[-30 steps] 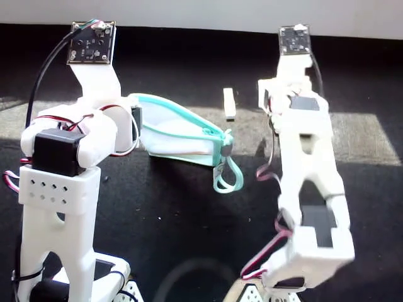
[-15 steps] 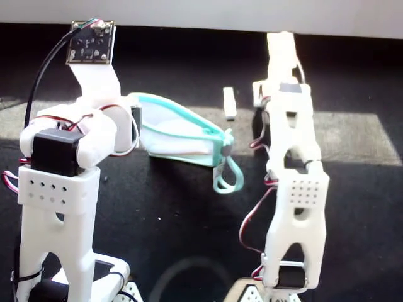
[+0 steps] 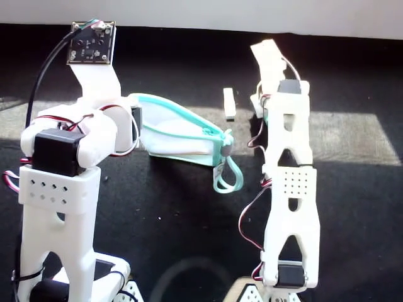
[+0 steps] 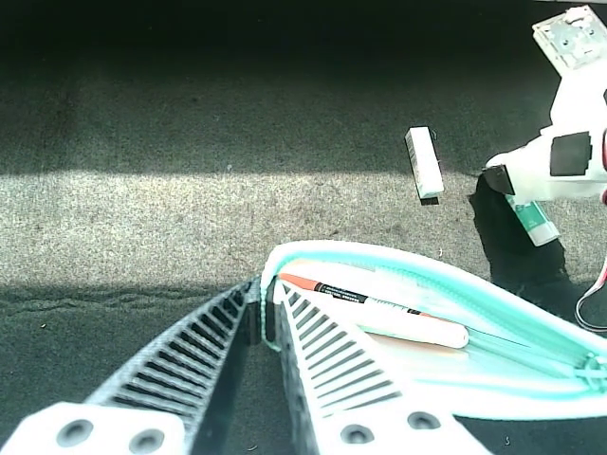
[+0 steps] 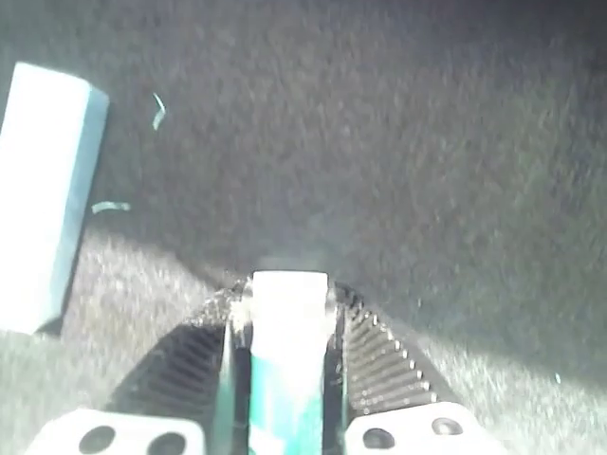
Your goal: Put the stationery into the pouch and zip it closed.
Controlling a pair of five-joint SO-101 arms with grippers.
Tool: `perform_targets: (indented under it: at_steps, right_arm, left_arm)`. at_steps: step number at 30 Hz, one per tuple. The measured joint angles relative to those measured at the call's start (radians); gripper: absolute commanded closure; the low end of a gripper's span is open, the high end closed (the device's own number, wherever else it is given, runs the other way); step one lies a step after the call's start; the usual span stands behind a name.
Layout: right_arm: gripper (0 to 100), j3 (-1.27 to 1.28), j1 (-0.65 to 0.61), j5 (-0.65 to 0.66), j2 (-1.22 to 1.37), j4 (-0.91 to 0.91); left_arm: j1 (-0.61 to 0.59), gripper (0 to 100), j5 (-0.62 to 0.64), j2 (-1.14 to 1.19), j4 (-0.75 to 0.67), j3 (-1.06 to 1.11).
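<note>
1. The left gripper [image 4: 265, 296] is seen clenched on the rim of the pouch [image 3: 179, 133]. The pouch is held open left of the middle of the worktop [image 3: 157, 220], and a pen [image 4: 379, 305] is already lodged inside it.
2. A white block [image 3: 229, 102] is left lying toward the far edge, near the pouch's zip end but apart from it.
3. The right gripper [image 5: 287, 305] is found grasping a white and green stick [image 5: 285, 379], just right of the block, toward the far edge.
4. Several risks are judged from here:
   - The pouch mouth is narrow and slack, so the stick could be caught on the teal rim and dropped outside.
   - The block could be knocked aside as the stick is carried across it.
   - The rim is only thinly pinched, so it could be pushed out of the left gripper by a hard entry.
</note>
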Motion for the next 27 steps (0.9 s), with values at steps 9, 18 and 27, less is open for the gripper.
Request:
perform_targets:
  at_steps: [9, 18, 27]
  right_arm:
    - [99.2, -0.269, 0.008, 0.006, 0.002, 0.356]
    - [99.3, -0.270, 0.023, -0.129, -0.121, 0.379]
    - [99.3, -0.049, 0.020, -0.146, -0.565, 0.379]
  left_arm:
    - [0.000, 99, 0.000, 0.000, 0.000, 0.000]
    - [0.000, 99, 0.000, 0.000, 0.005, 0.000]
    - [0.000, 99, 0.000, 0.000, 0.011, -0.002]
